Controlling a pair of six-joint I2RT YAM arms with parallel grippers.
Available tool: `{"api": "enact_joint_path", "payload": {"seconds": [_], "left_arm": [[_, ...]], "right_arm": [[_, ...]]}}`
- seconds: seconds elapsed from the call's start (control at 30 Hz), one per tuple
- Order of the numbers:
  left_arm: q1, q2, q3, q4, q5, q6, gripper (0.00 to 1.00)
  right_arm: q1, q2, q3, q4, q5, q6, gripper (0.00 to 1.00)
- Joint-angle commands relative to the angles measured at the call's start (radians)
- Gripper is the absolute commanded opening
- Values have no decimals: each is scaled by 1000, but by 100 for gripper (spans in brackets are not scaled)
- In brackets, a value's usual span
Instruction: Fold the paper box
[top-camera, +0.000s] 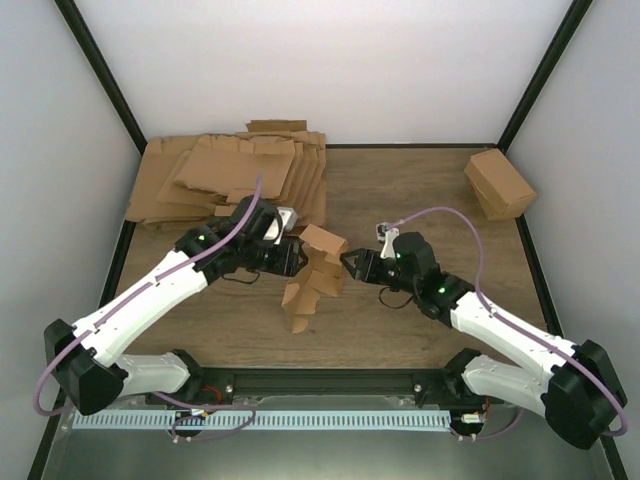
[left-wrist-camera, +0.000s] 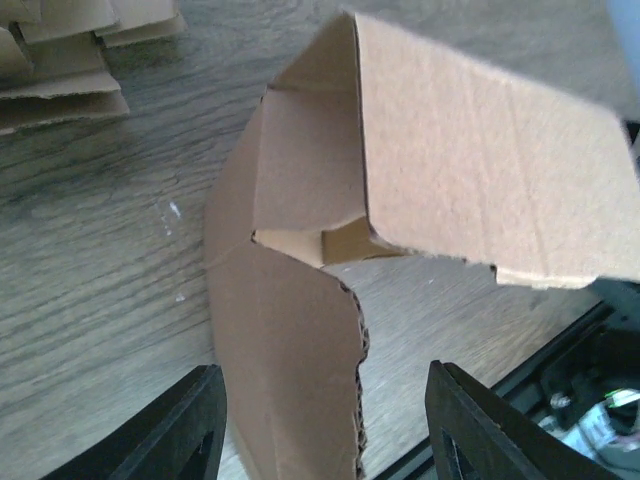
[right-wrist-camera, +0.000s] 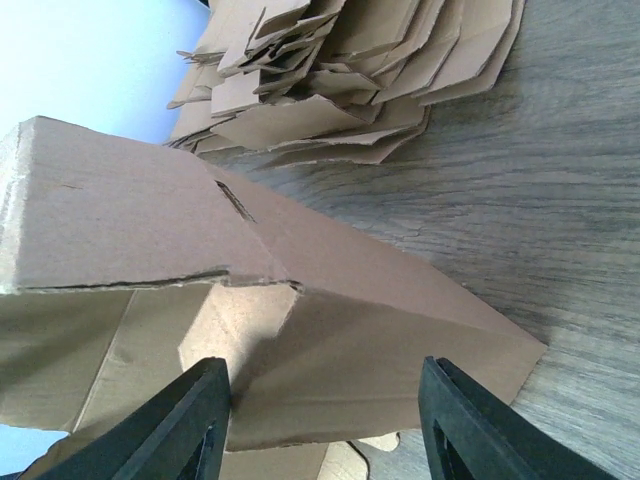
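Note:
The paper box (top-camera: 312, 285) stands half-formed at the table's middle, its flaps sticking out. My left gripper (top-camera: 298, 256) is at its upper left side and is open. In the left wrist view a hanging flap (left-wrist-camera: 290, 350) lies between the fingers, close to the left finger (left-wrist-camera: 185, 435) and well apart from the right one. My right gripper (top-camera: 347, 264) is at the box's right side. In the right wrist view its jaws stand apart on either side of a broad panel (right-wrist-camera: 360, 340) of the box, and I see no clamping.
A thick pile of flat brown sheets (top-camera: 225, 180) lies at the back left. A closed cardboard cuboid (top-camera: 499, 184) sits at the back right corner. A black rail (top-camera: 330, 382) runs along the near edge between the arm bases.

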Motion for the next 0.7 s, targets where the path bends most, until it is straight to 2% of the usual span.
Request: {"api": "enact_joint_path", "payload": {"seconds": [0.0, 0.07, 0.17, 0.27, 0.37, 0.47, 0.53, 0.67], "left_arm": [[46, -24, 30, 77, 118, 0, 59], [60, -17, 37, 91, 160, 6, 58], [64, 5, 37, 82, 151, 19, 45], [64, 19, 34, 53, 152, 54, 37], [64, 19, 46, 5, 154, 92, 38], [64, 10, 60, -37, 155, 117, 45], [64, 3, 59, -47, 162, 122, 48], [60, -1, 47, -66, 163, 129, 48]], "right_arm": [[-7, 19, 67, -47, -4, -47, 55], [-7, 10, 82, -54, -10, -69, 57], [-7, -16, 122, -101, 8, -138, 63], [-7, -52, 161, -171, 34, -231, 71], [-7, -72, 208, -238, 8, -338, 76], [-7, -80, 280, -312, -29, -430, 77], [-7, -90, 319, -340, -36, -474, 81], [-7, -74, 412, -362, -29, -550, 87]]}}
